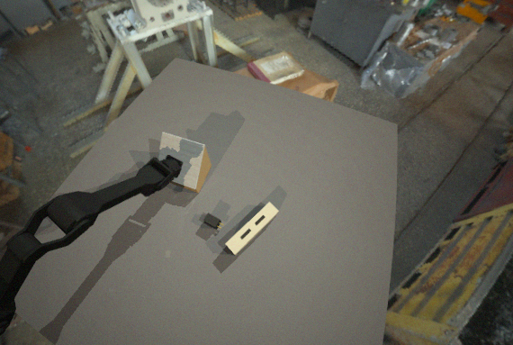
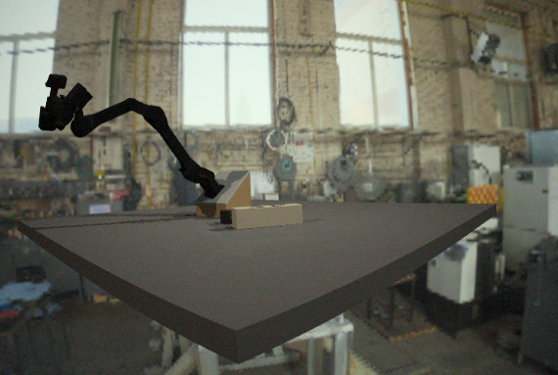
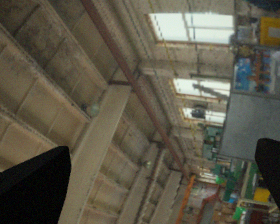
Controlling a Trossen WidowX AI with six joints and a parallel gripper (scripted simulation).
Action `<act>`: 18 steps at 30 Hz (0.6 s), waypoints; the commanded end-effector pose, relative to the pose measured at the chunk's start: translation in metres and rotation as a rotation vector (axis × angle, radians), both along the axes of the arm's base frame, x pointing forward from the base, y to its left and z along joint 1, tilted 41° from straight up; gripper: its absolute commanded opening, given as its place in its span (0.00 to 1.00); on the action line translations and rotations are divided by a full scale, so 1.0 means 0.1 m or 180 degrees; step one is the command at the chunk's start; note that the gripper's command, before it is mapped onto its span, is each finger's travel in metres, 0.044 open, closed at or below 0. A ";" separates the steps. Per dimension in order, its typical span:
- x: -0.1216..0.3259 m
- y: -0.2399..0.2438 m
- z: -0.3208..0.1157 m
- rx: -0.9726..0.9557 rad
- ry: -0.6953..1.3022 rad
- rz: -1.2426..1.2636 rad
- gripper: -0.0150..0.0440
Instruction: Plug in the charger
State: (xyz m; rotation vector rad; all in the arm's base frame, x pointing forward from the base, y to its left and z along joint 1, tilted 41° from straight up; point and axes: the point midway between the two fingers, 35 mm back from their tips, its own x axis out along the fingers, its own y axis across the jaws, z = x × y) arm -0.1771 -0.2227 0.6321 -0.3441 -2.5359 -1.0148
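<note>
A small black two-prong charger (image 1: 212,220) (image 2: 225,216) lies on the grey table (image 1: 324,167) (image 2: 255,279), with its gold prongs toward the cream power strip (image 1: 252,228) (image 2: 266,215) close beside it. The strip lies flat and shows two dark slots on top. My gripper (image 2: 48,115) (image 3: 167,154) is raised high in the air, far to the left of both in the exterior view. In the wrist view it points up at the hall's roof and windows. Its two dark fingers stand wide apart with nothing between them.
A wedge-shaped tan and grey block (image 1: 191,164) (image 2: 236,190) stands on the table at the foot of the arm (image 1: 112,194), behind the charger. The table edges drop off to a cluttered workshop floor.
</note>
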 end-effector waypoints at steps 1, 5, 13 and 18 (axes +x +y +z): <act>0.00 -0.01 0.00 0.0012 0.0000 0.0006 0.98; 0.09 -0.17 -0.04 0.0246 -0.0005 0.0122 1.00; 0.35 -0.53 -0.15 0.0786 0.0026 0.0407 1.00; 0.53 -0.72 -0.23 0.1097 0.0071 0.0588 1.00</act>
